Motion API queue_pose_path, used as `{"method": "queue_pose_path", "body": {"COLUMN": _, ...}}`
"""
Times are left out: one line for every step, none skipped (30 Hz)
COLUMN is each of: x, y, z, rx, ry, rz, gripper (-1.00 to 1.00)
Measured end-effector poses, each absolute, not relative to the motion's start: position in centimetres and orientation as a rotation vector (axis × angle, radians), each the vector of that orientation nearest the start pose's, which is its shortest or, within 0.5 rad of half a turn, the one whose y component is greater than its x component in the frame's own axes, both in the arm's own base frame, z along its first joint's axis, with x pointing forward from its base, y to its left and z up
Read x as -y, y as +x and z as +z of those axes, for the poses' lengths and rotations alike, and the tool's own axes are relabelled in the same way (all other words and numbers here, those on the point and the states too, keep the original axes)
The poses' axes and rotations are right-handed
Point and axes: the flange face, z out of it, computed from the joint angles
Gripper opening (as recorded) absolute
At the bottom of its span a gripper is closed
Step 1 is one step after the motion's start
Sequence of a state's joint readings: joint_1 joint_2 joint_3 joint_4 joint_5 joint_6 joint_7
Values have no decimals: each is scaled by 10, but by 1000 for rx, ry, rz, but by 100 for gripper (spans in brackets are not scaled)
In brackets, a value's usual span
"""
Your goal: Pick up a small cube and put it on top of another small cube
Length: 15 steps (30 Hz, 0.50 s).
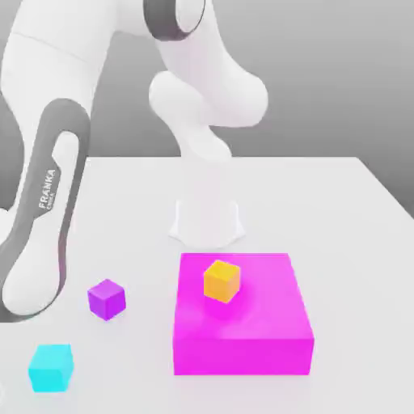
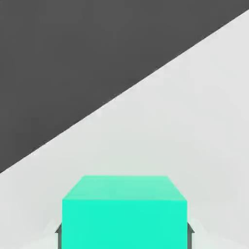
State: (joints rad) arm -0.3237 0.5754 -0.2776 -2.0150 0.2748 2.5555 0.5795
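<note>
- In the hand view, a mint-green cube [image 2: 124,214] sits squarely between the two dark fingertips [image 2: 58,231] of the hand [image 2: 124,232], one fingertip at each side face.
- The hand is closed in on the mint-green cube, its fingers pressed against opposite sides; whether the cube is lifted off the surface cannot be told.
- Beyond the cube in the hand view lies the pale tabletop [image 2: 194,121], its far edge cutting diagonally against a dark background.
- In the exterior view, a cyan cube [image 1: 51,367] rests on the white tabletop [image 1: 356,218] near the front corner, at the exterior view's left.
- A purple cube [image 1: 107,298] stands on the tabletop a little behind the cyan one and toward the exterior view's right, apart from it.
- A large magenta block [image 1: 242,327] sits on the tabletop toward the exterior view's right of the purple cube.
- An orange cube [image 1: 221,280] rests on top of the magenta block, near its rear left corner, slightly turned.
- The white robot arm [image 1: 44,210] rises from its base behind the magenta block and sweeps down along the exterior view's left edge.
</note>
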Motion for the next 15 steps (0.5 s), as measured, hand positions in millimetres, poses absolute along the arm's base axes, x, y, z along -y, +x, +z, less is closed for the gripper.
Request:
{"method": "queue_pose_path", "body": {"x": 338, "y": 493, "z": 186, "rx": -1980, "ry": -2433, "rz": 1, "gripper": -100}}
{"method": "queue_pose_path", "body": {"x": 326, "y": 494, "z": 195, "rx": -1964, "ry": -2434, "rz": 5, "gripper": -100}}
{"method": "queue_pose_path", "body": {"x": 313, "y": 495, "z": 204, "rx": -1945, "ry": -2437, "rz": 10, "gripper": -100}}
{"method": "queue_pose_path", "body": {"x": 298, "y": 495, "z": 213, "rx": -1924, "ry": -2440, "rz": 15, "gripper": -100}}
{"method": "queue_pose_path", "body": {"x": 283, "y": 495, "z": 221, "rx": -1902, "ry": -2445, "rz": 20, "gripper": -100}}
{"method": "queue_pose_path", "body": {"x": 268, "y": 495, "z": 229, "rx": -1880, "ry": -2451, "rz": 26, "gripper": -100}}
{"method": "queue_pose_path", "body": {"x": 253, "y": 493, "z": 236, "rx": -1857, "ry": -2458, "rz": 31, "gripper": -100}}
{"method": "queue_pose_path", "body": {"x": 237, "y": 492, "z": 243, "rx": -1834, "ry": -2465, "rz": 36, "gripper": -100}}
{"method": "queue_pose_path", "body": {"x": 222, "y": 489, "z": 251, "rx": -1811, "ry": -2474, "rz": 41, "gripper": -100}}
{"method": "queue_pose_path", "body": {"x": 207, "y": 486, "z": 257, "rx": -1788, "ry": -2483, "rz": 45, "gripper": -100}}
{"method": "queue_pose_path", "body": {"x": 192, "y": 483, "z": 264, "rx": -1765, "ry": -2493, "rz": 49, "gripper": -100}}
{"method": "queue_pose_path", "body": {"x": 178, "y": 479, "z": 270, "rx": -1742, "ry": -2504, "rz": 53, "gripper": -100}}
{"method": "queue_pose_path", "body": {"x": 162, "y": 474, "z": 276, "rx": -1715, "ry": -2519, "rz": 57, "gripper": -100}}
{"method": "queue_pose_path", "body": {"x": 143, "y": 471, "z": 282, "rx": -1679, "ry": -2541, "rz": 61, "gripper": -100}}
{"method": "queue_pose_path", "body": {"x": 128, "y": 465, "z": 287, "rx": -1656, "ry": -2555, "rz": 63, "gripper": -100}}
